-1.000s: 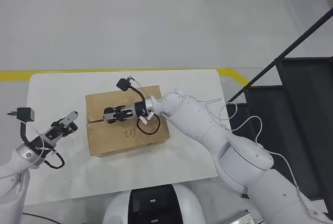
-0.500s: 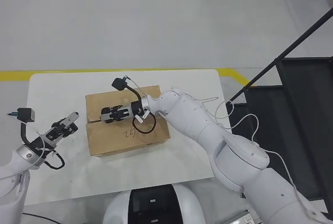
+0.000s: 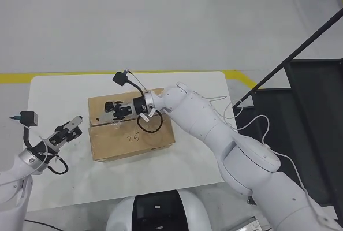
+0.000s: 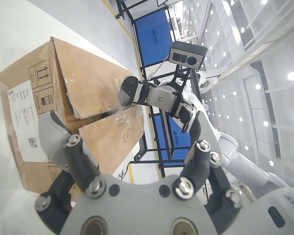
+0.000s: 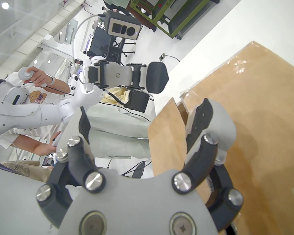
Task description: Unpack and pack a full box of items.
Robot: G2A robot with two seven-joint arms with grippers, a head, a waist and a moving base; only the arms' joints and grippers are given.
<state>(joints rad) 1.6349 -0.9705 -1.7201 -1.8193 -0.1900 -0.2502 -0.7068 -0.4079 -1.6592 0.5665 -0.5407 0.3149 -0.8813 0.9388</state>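
A brown cardboard box (image 3: 131, 138) with torn tape along its middle seam sits on the white table (image 3: 56, 92). My right gripper (image 3: 109, 109) is over the box's far flap (image 4: 93, 79) near its left end, open, with one finger (image 5: 205, 121) against the flap's seam edge. That flap is tilted up along the seam; the near flap (image 4: 117, 133) lies flat. My left gripper (image 3: 71, 127) hovers open and holds nothing, just left of the box above the table. What is inside the box is hidden.
The table's far edge meets grey floor with a yellow line (image 3: 21, 77). A black metal stair frame (image 3: 310, 98) stands to the right, off the table. Bare table surface lies left of and in front of the box.
My right gripper has risen a little at the box's seam and opened, and the far flap has come up with it. The left arm has barely moved.
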